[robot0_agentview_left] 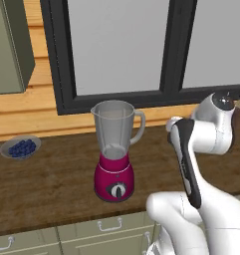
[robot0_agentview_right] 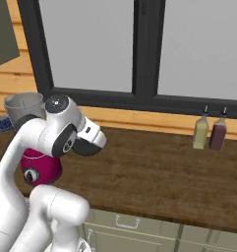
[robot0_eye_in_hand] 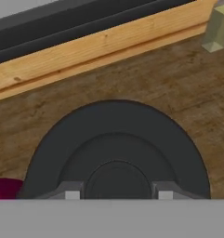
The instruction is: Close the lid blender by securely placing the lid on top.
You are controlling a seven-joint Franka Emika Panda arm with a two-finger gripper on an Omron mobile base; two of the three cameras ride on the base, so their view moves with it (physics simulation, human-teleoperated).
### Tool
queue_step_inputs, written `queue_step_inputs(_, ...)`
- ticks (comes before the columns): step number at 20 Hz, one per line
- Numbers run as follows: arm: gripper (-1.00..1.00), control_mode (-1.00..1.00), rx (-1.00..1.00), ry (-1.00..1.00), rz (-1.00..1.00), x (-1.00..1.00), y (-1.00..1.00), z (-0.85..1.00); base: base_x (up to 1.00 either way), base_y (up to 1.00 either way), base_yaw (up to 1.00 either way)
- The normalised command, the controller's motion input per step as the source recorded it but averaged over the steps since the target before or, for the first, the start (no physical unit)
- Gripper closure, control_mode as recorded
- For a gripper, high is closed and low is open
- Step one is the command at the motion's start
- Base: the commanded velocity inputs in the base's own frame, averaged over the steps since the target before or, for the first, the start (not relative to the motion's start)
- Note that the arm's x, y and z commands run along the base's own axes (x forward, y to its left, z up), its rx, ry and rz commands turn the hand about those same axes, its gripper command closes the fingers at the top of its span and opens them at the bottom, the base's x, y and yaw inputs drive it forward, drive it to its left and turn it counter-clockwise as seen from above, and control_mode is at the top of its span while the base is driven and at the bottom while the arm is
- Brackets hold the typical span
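Lid (robot0_eye_in_hand: 115, 144): black disc with a raised centre knob, seen close under the hand camera with the wooden counter (robot0_eye_in_hand: 178, 83) behind it. Gripper (robot0_eye_in_hand: 115, 194): the two fingertips (robot0_eye_in_hand: 72, 195) stand on either side of the knob and hold it. The lid is lifted off the counter. Blender (robot0_agentview_left: 114, 149): upright on the counter, jar open and unlidded. Its magenta base shows at the hand view's lower left edge, so the jar lies to that side of the jaws. The coming move likely needs a further lift, then a carry over the rim.
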Motion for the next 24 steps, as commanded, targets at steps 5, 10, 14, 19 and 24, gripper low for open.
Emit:
queue_step_inputs(5,1.00,-1.00,0.02,0.00,0.00,-0.12,0.18,1.00,0.00,0.00,0.00)
queue_step_inputs(10,1.00,-1.00,0.00,0.00,0.05,0.00,0.52,1.00,0.00,0.00,0.00)
queue_step_inputs(14,1.00,-1.00,0.02,0.11,0.16,0.00,0.84,0.75,0.00,0.00,0.00)
queue_step_inputs(19,1.00,-1.00,0.03,0.16,0.23,0.02,1.00,0.38,0.00,0.00,0.00)
queue_step_inputs(24,1.00,-1.00,0.01,0.10,0.19,0.24,0.98,0.06,0.00,0.00,0.00)
